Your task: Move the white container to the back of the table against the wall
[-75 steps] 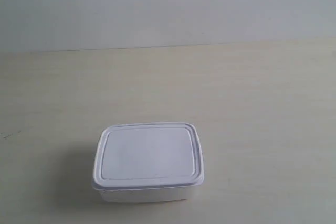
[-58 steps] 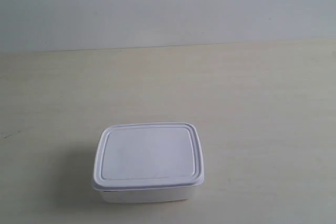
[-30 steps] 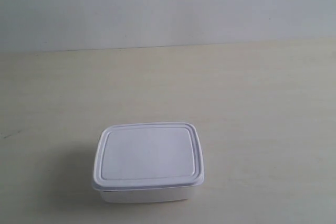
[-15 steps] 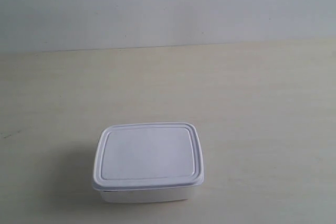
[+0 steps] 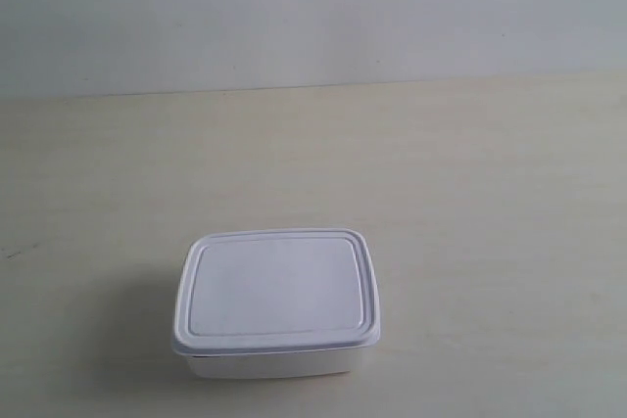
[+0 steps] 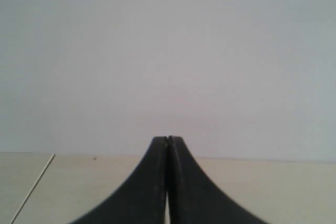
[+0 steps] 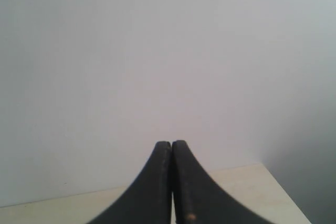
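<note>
Since nothing has hold of it, the white container [image 5: 277,302] is entered as not yet shifted: one item, lid [image 5: 277,286] seated, standing on the near part of the table [image 5: 470,193], well apart from the wall [image 5: 313,17], with bare tabletop between.

Left gripper [image 6: 167,142]: jaws pressed together, empty, facing the wall; container not in its view.

Right gripper [image 7: 171,145]: likewise clenched on nothing.

Neither arm appears in the exterior view.

Done, by my reckoning: nothing. Left: approach, grasp or push, travel back until the box meets the wall.
</note>
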`<state>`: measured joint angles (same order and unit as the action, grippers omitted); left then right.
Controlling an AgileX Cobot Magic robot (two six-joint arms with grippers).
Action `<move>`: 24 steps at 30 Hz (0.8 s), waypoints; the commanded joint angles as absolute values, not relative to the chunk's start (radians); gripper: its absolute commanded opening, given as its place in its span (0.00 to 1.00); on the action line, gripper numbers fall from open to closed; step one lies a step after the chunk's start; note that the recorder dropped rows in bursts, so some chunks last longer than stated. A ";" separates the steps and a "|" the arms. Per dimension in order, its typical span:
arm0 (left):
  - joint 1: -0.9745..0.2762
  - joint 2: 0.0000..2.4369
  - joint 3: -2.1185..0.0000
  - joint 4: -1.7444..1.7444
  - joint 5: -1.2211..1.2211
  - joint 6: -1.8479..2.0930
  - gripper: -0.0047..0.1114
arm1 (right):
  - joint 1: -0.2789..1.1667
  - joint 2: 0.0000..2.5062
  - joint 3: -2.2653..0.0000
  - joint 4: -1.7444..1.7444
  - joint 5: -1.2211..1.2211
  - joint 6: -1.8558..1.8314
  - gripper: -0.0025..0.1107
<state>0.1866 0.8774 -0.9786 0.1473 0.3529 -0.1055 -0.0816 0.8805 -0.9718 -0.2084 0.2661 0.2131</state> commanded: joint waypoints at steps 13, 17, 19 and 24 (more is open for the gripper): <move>-0.033 0.922 -0.979 0.050 0.370 -0.282 0.04 | -0.081 0.852 -0.978 -0.209 0.263 0.211 0.02; -0.115 0.924 -0.970 0.050 0.372 -0.282 0.04 | -0.081 0.826 -0.978 -0.209 0.266 0.211 0.02; -0.144 0.924 -0.970 0.052 0.370 -0.280 0.04 | -0.081 0.822 -0.978 -0.209 0.266 0.211 0.02; -0.186 0.932 -0.970 0.054 0.299 -0.280 0.04 | -0.081 0.827 -0.978 -0.204 0.245 0.220 0.02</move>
<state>-0.1642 0.9239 -0.9739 0.0571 0.3519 -0.2755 -0.0816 0.8268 -0.9718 -0.2084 0.2706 0.2131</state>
